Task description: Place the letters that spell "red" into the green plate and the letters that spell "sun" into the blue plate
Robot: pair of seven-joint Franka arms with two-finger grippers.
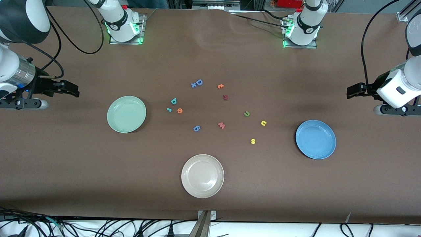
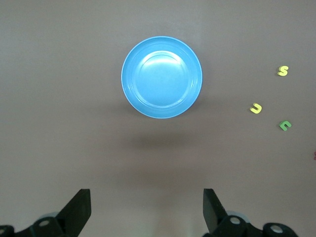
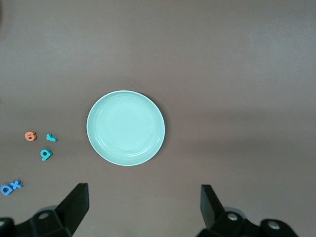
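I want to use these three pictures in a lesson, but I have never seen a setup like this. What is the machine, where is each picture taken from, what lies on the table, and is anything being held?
Two robot arms stand at a brown table. One picture looks down from across it; the other two come from cameras on the wrists. The left gripper hangs open above the table beside the blue plate, the right gripper open beside the green plate. Neither holds anything. Between those plates lie small foam letters, none yet on a plate: a yellow "s", a yellow "u", a green "n" and others. A cream plate sits nearest the camera.
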